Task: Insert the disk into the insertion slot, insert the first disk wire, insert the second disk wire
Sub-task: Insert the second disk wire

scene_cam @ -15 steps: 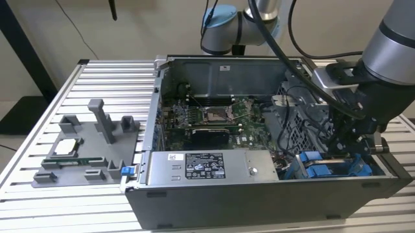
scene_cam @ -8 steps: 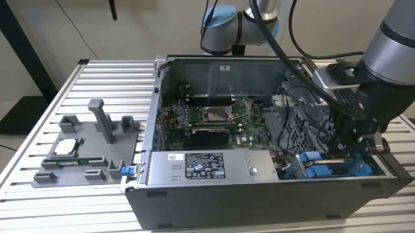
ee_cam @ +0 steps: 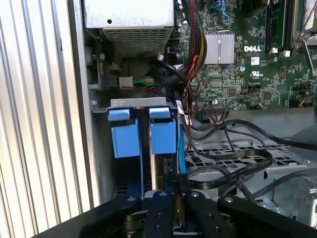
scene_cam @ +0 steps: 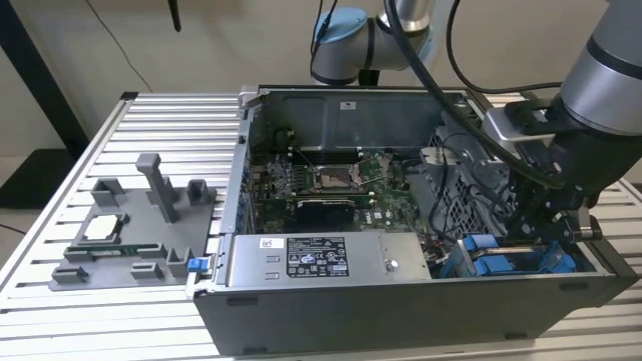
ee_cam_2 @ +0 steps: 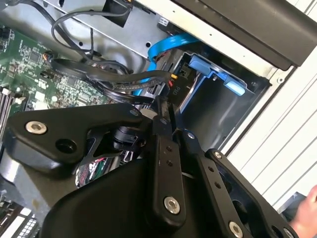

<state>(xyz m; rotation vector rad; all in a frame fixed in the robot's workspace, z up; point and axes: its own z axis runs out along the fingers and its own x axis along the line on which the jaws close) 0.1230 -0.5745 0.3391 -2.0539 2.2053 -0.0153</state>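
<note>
Grey sheet metal hems the work on every side: the open computer case (scene_cam: 401,301) lies on a slatted aluminium table (scene_cam: 150,113), and the gripper (scene_cam: 546,233) hangs in its corner at the exterior view's right, between the case wall and a tangle of black cables (ee_cam: 233,168). Room there is tight. In the first wrist view the insertion slot (ee_cam: 141,103) is a narrow grey bay with blue latch tabs, pressed close against the case's side wall, with the silver power supply box (scene_cam: 321,259) just beyond it and the green motherboard (ee_cam: 257,69) on the far side of the cables.

The disk (ee_cam: 161,171) stands on edge inside the slot, its blue carrier frame (ee_cam: 163,136) beside a second blue-tabbed carrier (ee_cam: 125,139); little of its silver body is visible.

In both wrist views the black fingers (ee_cam_2: 166,163) lie nearly together, pinched on something thin just above the disk's edge; what it is cannot be made out.

On the table at the exterior view's left sits a grey fixture (scene_cam: 135,226) holding small parts, well apart from the case. A hand (ee_cam_2: 304,215) shows at the edge of the second wrist view.
</note>
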